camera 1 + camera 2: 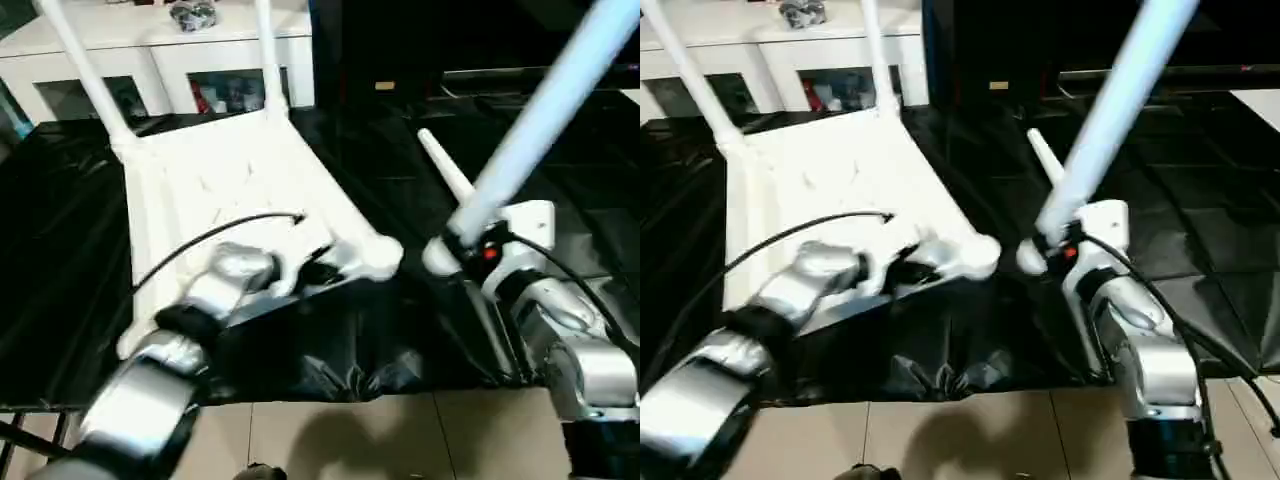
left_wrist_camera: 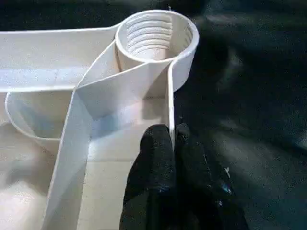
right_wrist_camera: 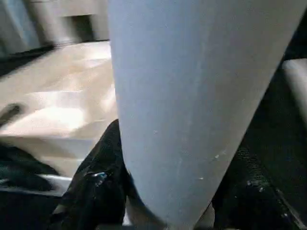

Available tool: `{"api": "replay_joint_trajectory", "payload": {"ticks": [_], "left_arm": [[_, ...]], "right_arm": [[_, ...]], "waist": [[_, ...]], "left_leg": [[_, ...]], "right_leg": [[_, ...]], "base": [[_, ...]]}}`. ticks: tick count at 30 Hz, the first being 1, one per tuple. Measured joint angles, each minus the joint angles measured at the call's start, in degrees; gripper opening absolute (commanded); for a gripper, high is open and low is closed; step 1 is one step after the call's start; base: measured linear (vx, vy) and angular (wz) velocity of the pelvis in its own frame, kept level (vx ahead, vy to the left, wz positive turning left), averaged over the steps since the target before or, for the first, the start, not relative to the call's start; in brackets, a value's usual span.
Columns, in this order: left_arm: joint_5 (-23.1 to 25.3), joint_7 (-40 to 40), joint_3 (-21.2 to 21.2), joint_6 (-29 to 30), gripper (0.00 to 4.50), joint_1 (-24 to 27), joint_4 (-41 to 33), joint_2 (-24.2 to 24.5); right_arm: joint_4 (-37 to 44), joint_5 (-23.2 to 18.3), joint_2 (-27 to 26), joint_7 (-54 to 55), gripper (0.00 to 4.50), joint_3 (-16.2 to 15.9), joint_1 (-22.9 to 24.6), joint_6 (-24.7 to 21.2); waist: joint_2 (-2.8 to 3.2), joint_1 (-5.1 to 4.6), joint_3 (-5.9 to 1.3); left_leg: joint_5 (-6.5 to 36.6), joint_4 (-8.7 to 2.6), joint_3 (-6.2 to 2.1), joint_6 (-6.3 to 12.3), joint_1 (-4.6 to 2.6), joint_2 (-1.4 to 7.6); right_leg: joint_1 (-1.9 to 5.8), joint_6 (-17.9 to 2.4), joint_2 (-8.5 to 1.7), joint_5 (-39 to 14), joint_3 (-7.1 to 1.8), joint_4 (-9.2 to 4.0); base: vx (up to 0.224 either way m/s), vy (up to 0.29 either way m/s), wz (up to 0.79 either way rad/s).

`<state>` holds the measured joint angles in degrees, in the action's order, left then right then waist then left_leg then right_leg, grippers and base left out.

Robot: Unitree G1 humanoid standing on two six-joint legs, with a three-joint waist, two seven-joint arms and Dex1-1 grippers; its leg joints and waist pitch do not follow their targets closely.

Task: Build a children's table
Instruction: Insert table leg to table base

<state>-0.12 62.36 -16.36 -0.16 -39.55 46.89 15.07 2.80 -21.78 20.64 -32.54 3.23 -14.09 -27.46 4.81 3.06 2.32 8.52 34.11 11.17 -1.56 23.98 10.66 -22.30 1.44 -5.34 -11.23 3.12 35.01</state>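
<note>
The tabletop (image 1: 230,190) lies upside down under my left gripper (image 2: 171,139), whose jaws pinch its rim beside an empty corner socket (image 2: 153,36); my right gripper (image 1: 470,245) clamps a leg (image 1: 545,115), tilted nearby.

A black-sheeted surface (image 1: 560,190) carries the upturned tabletop (image 1: 230,190) and a loose leg (image 1: 445,172) just beyond the right tool (image 1: 450,245).

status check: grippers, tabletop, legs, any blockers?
Left gripper shut on tabletop rim beside empty near corner socket. Right gripper holds a leg, tilted, close to that socket. Two legs already standing at far corners. Nothing in the way.
</note>
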Motion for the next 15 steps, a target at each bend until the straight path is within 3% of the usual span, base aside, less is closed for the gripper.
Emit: {"api": "replay_joint_trajectory", "payload": {"ticks": [6, 15], "left_arm": [[-0.5, 4.8, -1.7, 1.1, 0.00, 5.9, -10.4, 3.1], [-0.3, 4.7, -1.8, 3.5, 0.00, 8.5, -15.4, 3.8]], "right_arm": [[2.9, -4.8, 5.0, -12.1, 1.88, -3.0, -0.1, -4.6], [-1.8, -2.1, 6.0, -16.5, 1.88, -9.0, -2.9, -3.9]], "waist": [[-0.27, 1.74, 0.00], [-0.44, 1.85, 0.04]], "left_leg": [[0.0, 0.03, 0.22, 0.18, -0.05, 0.00], [0.0, 0.02, 0.31, 0.16, -0.16, 0.00]], "right_leg": [[0.03, 0.0, -0.08, 0.0, -0.07, 0.00], [-0.04, 0.0, -0.05, 0.0, -0.27, 0.11]], "base": [[0.000, 0.000, 0.00], [0.000, 0.000, 0.00]]}}
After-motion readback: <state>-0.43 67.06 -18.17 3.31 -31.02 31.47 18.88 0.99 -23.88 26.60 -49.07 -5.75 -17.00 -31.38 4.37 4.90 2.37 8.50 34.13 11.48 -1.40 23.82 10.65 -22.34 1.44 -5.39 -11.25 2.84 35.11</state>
